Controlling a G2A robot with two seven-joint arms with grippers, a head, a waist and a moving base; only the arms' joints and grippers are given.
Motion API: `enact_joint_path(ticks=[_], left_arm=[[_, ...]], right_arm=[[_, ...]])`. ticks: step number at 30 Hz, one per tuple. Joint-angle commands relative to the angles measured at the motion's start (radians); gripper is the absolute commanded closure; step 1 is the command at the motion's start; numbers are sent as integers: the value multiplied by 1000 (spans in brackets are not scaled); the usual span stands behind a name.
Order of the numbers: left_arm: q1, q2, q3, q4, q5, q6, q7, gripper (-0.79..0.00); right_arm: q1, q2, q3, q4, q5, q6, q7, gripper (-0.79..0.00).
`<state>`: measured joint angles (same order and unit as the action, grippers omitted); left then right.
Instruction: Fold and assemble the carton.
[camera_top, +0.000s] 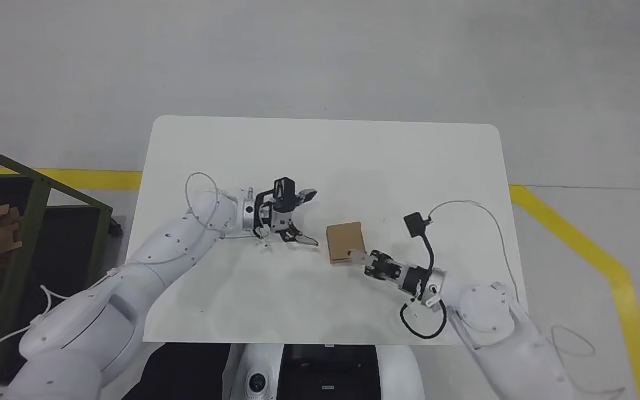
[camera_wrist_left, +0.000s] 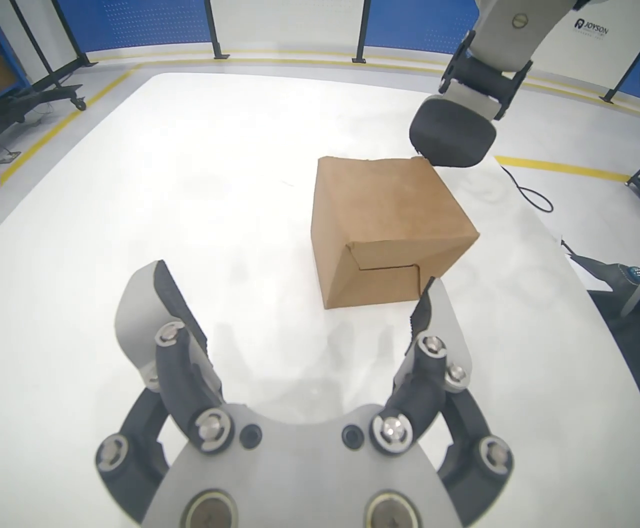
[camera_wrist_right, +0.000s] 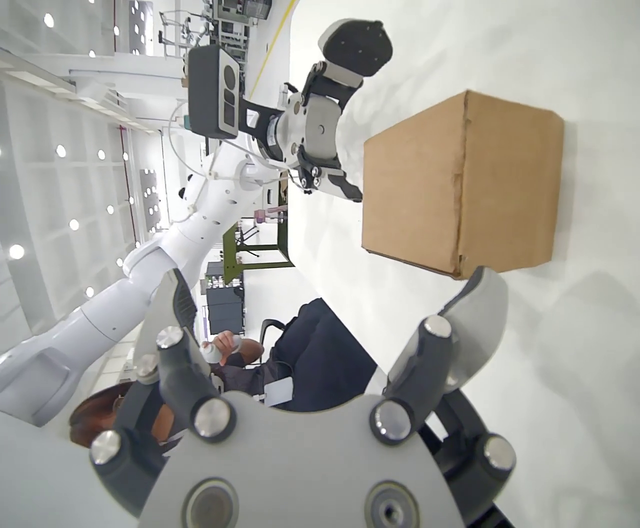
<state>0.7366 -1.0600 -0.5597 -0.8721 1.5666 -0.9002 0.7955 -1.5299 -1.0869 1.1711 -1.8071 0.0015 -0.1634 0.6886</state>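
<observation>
One brown carton (camera_top: 346, 241) stands mid-table (camera_top: 430, 160) between my two claws. My left claw (camera_top: 305, 217) gapes empty just left of it. My right claw (camera_top: 364, 260), also spread, sits at its near right corner.

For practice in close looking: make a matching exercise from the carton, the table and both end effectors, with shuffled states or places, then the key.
1 brown cardboard carton
2 white rectangular table
3 left end effector
4 right end effector

A open, facing the carton's tucked flap end
B closed up, standing between the arms
C open, at the carton's opposite side
D bears the carton

Pairs: 1B, 2D, 3A, 4C.
</observation>
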Motion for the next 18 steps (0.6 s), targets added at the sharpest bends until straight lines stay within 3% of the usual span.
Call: enact_joint_path(ticks=[1,9,18], left_arm=[[8,16,-25,6,4,9,27,-785],[29,60,-115,-20,-9,20,82,-785],[64,89,-187,-74,-26,44,80,-785]], right_arm=[[3,1,-7,0,-41,-17,-7,-785],[-65,13,10,-114,-338,-57,-124,-785],[-113,8,-71,-222,-719,174,-227,-785]])
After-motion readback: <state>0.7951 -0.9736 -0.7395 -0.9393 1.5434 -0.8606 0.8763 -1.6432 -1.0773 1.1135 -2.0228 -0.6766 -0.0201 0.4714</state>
